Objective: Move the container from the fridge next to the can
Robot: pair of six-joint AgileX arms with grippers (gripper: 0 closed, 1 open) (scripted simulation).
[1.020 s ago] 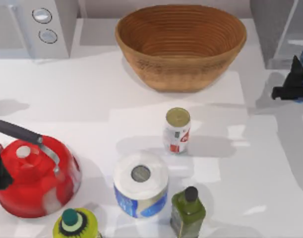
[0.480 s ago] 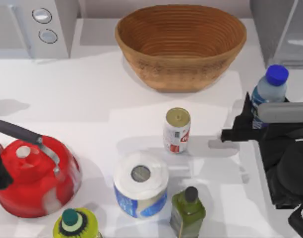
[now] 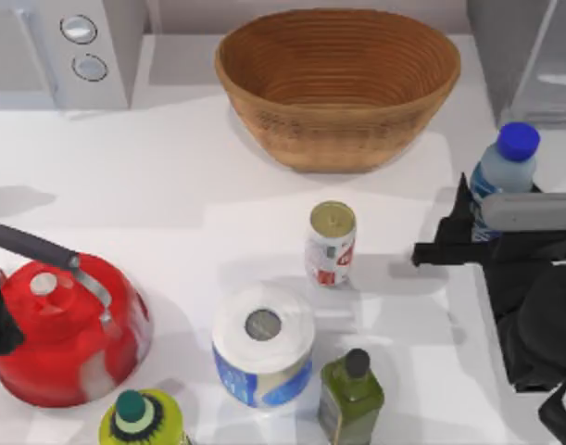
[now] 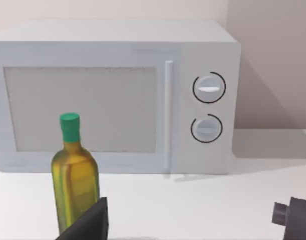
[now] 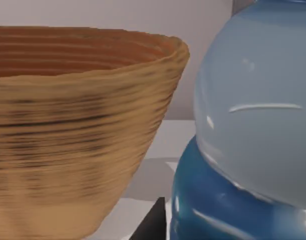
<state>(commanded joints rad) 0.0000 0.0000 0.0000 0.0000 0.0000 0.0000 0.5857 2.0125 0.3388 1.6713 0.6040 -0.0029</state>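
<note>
The right gripper [image 3: 468, 218], fingers clamped on the slim clear blue-capped plastic bottle [image 3: 503, 169], has carried it out of the grey fridge [image 3: 528, 56], now pausing well right of the gold-topped can [image 3: 331, 243].

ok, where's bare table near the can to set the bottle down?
Open table lies right of the can, between it and the right gripper holding the bottle. Another bare stretch runs between the can and the basket. It is crowded in front of the can: the paper roll and green bottle.
</note>
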